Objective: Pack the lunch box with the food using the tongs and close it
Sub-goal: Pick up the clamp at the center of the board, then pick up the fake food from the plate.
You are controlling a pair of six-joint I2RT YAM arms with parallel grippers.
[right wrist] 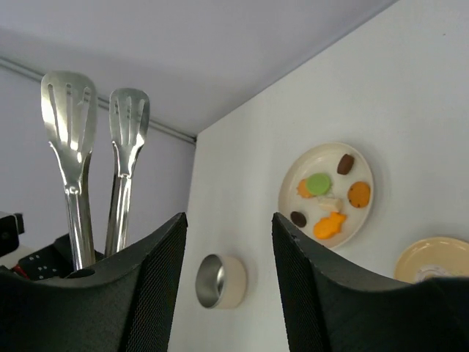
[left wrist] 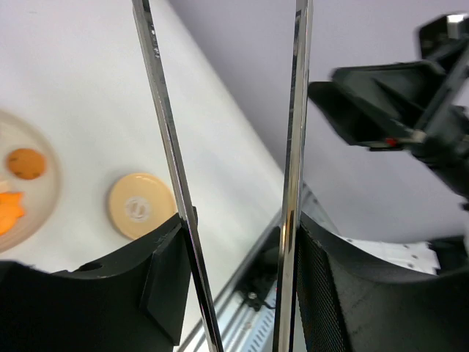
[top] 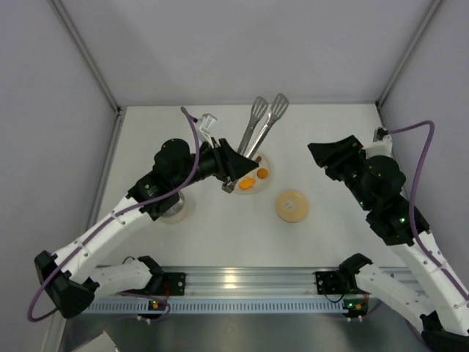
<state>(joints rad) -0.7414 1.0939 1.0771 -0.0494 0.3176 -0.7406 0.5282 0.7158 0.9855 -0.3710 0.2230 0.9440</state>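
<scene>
My left gripper (top: pixel 238 167) is shut on the tongs (top: pixel 262 121), which point up and away over the cream plate (top: pixel 258 193). In the left wrist view the two silvery arms of the tongs (left wrist: pixel 165 125) run between my fingers (left wrist: pixel 167 264), pressed from both sides. The food (right wrist: pixel 319 183) lies on the plate (right wrist: pixel 289 192): orange, green, brown and white pieces. The steel lunch box (right wrist: pixel 220 281) stands open, left of the plate and partly under my left arm (top: pixel 181 211). Its tan lid (top: pixel 292 206) lies flat, right of the plate. My right gripper (top: pixel 316 155) is open and empty, raised to the right of the plate.
Grey walls close the table on the left, back and right. The aluminium rail (top: pixel 249 282) with both arm bases runs along the near edge. The right gripper (left wrist: pixel 374 110) shows blurred behind the tongs in the left wrist view.
</scene>
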